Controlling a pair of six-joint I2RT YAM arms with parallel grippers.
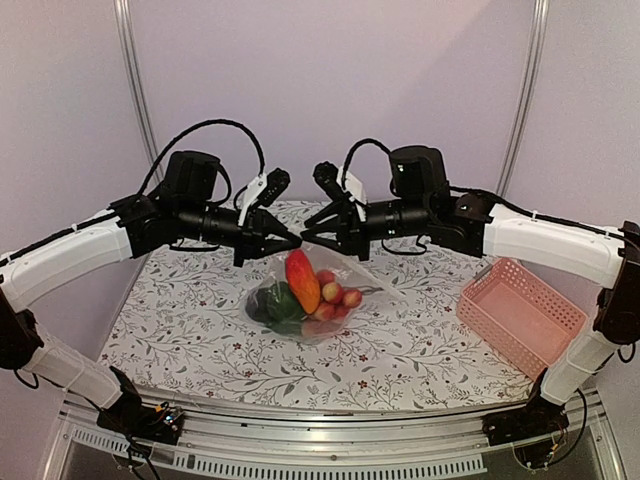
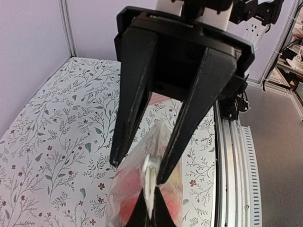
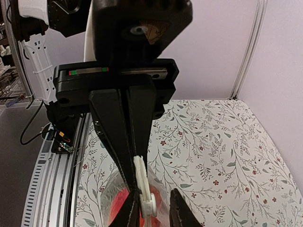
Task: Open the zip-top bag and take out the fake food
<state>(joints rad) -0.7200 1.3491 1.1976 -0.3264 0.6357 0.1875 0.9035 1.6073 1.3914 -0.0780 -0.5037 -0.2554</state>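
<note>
The zip-top bag [image 1: 345, 278] hangs between my two grippers over the middle of the table, its bottom resting on the cloth. Inside it lies the fake food: an orange-red piece [image 1: 302, 280], a green piece [image 1: 283, 301] and small red fruits [image 1: 335, 296]. My left gripper is shut on the bag's white zip strip [image 3: 142, 171], as the right wrist view [image 3: 134, 191] shows. My right gripper is open; its fingers straddle the bag's top [image 2: 139, 171], with the zip strip [image 2: 150, 176] against one finger.
A pink lattice basket [image 1: 520, 315] stands at the right side of the floral tablecloth [image 1: 180, 320]. A metal rail [image 1: 330, 420] runs along the near table edge. Purple walls close the back and sides.
</note>
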